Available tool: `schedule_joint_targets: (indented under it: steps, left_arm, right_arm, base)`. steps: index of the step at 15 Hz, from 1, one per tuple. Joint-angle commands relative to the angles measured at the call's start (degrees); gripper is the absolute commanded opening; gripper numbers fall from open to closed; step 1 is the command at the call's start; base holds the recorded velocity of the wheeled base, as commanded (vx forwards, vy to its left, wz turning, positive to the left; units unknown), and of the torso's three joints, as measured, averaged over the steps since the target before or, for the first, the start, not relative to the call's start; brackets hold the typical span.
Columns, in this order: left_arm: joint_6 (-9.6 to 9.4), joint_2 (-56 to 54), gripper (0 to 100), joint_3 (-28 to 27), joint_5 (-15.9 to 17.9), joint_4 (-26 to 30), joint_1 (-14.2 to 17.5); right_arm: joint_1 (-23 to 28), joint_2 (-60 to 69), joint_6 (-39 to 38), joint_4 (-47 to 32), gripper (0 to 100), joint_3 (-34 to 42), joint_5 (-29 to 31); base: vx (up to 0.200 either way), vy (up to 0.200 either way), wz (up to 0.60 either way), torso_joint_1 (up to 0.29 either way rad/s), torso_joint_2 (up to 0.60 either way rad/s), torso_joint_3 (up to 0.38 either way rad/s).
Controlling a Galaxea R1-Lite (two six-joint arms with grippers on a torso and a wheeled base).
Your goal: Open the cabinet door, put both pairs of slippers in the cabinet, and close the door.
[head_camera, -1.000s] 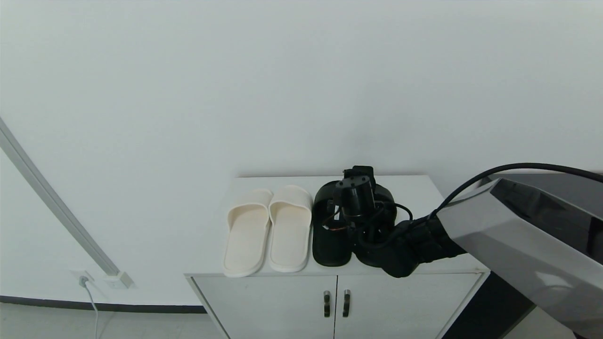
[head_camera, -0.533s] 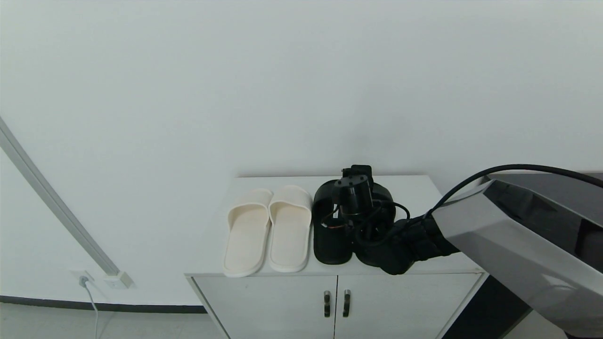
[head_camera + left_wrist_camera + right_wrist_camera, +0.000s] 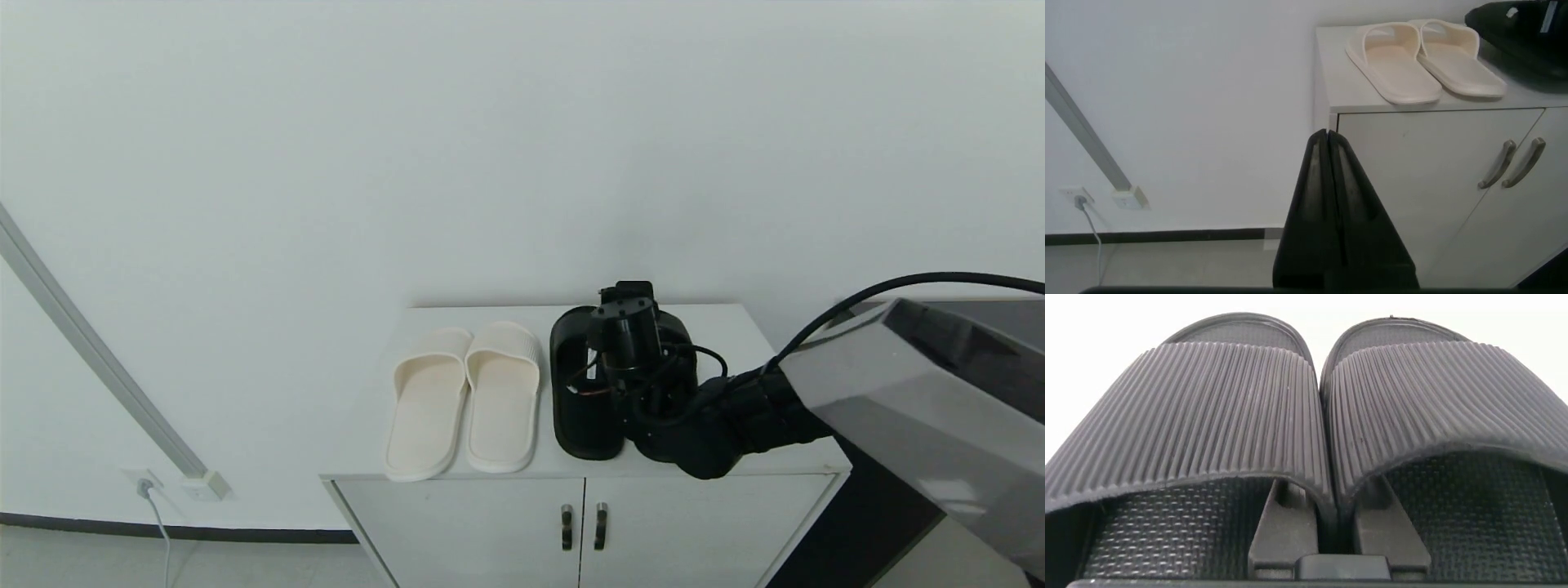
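1. The black slippers (image 3: 584, 408) sit side by side on the right half of the cabinet (image 3: 735, 327) top, toes toward the wall.
2. The right tool (image 3: 1333, 527) reaches in from the heel end; one finger (image 3: 1282, 531) sits under each ribbed strap, and the two are clamped on the adjoining inner strap edges (the pair is pinched as one).
3. The cream slippers (image 3: 465, 400) lie just beside the black pair on its left, touching each other, heels at the front edge.
4. Below, both doors (image 3: 465, 531) are closed; their two handles (image 3: 566, 527) stand upright at the centre seam.
5. The left tool (image 3: 1328, 196) has its fingers pressed together, holding nothing; it hangs slightly above the level of the top, off the cabinet's left front corner.
6. A wall socket (image 3: 145, 483) with a cable plugged in sits low on the wall, well to the left.
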State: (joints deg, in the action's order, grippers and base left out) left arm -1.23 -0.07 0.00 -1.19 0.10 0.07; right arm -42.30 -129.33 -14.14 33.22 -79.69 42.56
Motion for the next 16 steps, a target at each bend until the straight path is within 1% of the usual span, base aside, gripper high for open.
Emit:
schedule_joint_targets:
  steps: [1, 4, 6, 8, 9, 11, 12, 13, 14, 16]
  left_arm:
    - [0.00, 0.1, 0, 0.0, 0.0, 0.0, 0.0]
    - [0.00, 0.1, 0, -0.1, 0.0, 0.0, 0.0]
    - [0.18, 0.1, 0, -0.1, -0.1, 0.0, 0.0]
    - [0.44, 0.1, 0, -0.1, -0.1, 0.0, 0.0]
    - [0.53, 0.1, 0, 0.0, -0.1, 0.0, 0.0]
    - [0.44, 0.1, 0, -0.1, 0.0, 0.0, 0.0]
    - [0.44, 0.1, 0, -0.1, -0.1, 0.0, 0.0]
    - [0.44, 0.1, 0, 0.0, -0.1, 0.0, 0.0]
    - [0.44, 0.1, 0, 0.0, 0.0, 0.0, 0.0]
    - [0.44, 0.1, 0, -0.1, 0.0, 0.0, 0.0]
  right_arm:
    - [-0.7, 8.3, 1.0, 0.2, 0, 6.1, -0.8]
    - [-4.9, 23.2, 2.8, 0.2, 0, 22.1, -10.2]
    - [-7.3, 31.9, 3.4, 0.2, 0, 31.6, -17.7]
    - [-7.4, 38.9, 3.4, 0.2, 0, 39.7, -25.4]
    - [-7.4, 39.6, 3.4, 0.2, 0, 40.5, -26.2]
    - [-6.5, 45.6, 3.5, 0.0, 0, 46.6, -33.9]
    - [-6.5, 46.1, 4.2, 0.1, 0, 47.3, -35.4]
    - [-6.5, 46.1, 4.3, 0.1, 0, 47.4, -35.4]
    - [-6.5, 46.0, 6.3, 0.2, 0, 48.7, -35.4]
    - [-6.5, 46.0, 6.8, 0.2, 0, 49.4, -35.4]
  base:
    - [0.000, 0.000, 0.00, 0.000, 0.00, 0.000]
    - [0.000, 0.000, 0.00, 0.000, 0.00, 0.000]
    - [0.000, 0.000, 0.00, 0.000, 0.00, 0.000]
    - [0.000, 0.000, 0.00, 0.000, 0.00, 0.000]
    - [0.000, 0.000, 0.00, 0.000, 0.00, 0.000]
    - [0.000, 0.000, 0.00, 0.000, 0.00, 0.000]
    - [0.000, 0.000, 0.00, 0.000, 0.00, 0.000]
    - [0.000, 0.000, 0.00, 0.000, 0.00, 0.000]
    - [0.000, 0.000, 0.00, 0.000, 0.00, 0.000]
    - [0.000, 0.000, 0.00, 0.000, 0.00, 0.000]
